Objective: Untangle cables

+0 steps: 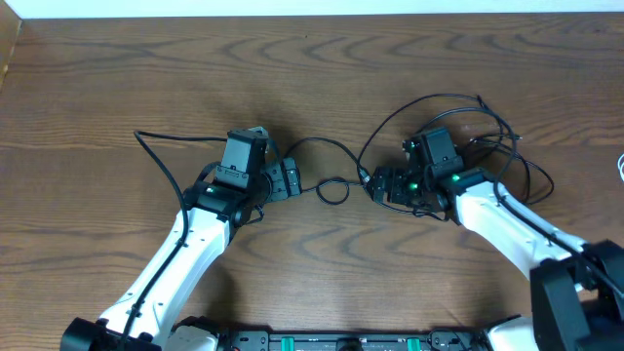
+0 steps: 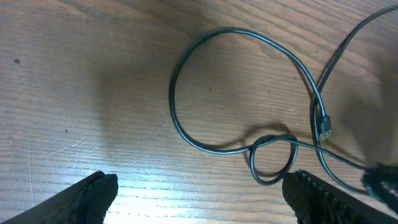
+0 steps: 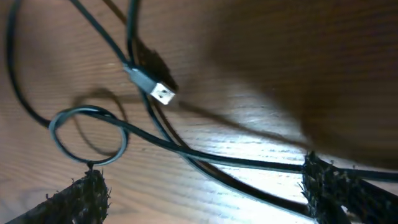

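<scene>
Cables (image 2: 171,102): black cords lying on the wooden table (image 1: 97,78), from centre to upper right of the overhead frame. One cord makes a large bend and a small closed loop (image 3: 81,111) between the two arms. Plug (image 3: 163,94) lies just beside that loop. Left gripper (image 1: 291,179): jaws spread wide, nothing between them. Right gripper (image 1: 376,184): jaws spread wide, cords lying on table between fingers, not pinched. More black loops around right arm.
</scene>
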{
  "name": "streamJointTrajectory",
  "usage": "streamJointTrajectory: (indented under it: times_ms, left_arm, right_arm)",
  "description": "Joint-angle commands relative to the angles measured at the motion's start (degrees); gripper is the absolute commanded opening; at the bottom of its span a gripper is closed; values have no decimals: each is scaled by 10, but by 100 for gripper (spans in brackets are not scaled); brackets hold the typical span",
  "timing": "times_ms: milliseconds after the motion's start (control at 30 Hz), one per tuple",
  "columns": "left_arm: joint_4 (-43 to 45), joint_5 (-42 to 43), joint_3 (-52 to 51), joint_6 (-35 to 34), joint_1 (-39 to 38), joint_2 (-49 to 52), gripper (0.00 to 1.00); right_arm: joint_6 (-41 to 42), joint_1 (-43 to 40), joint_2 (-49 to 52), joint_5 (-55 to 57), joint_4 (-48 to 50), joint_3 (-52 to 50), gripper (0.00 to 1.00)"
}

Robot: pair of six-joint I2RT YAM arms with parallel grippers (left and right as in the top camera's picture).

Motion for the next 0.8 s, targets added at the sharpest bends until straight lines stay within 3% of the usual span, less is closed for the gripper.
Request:
streamJointTrajectory:
  times_ms: [0, 267, 367, 533, 767]
  left_arm:
    - [0, -7, -2, -1, 3, 3, 91]
    - [0, -7, -2, -1, 3, 3, 91]
    - [0, -7, -2, -1, 3, 3, 91]
    - [0, -7, -2, -1, 3, 3, 91]
    - [0, -7, -2, -1, 3, 3, 91]
  right_arm:
    - [-10, 0, 12, 1, 7, -4, 95]
    - [-52, 0, 13, 0, 37, -4, 92]
    - [-104, 0, 13, -23, 57, -4, 92]
    - [-131, 0, 13, -55, 108, -4, 97]
    - [-169, 33, 22, -63, 179, -4, 91]
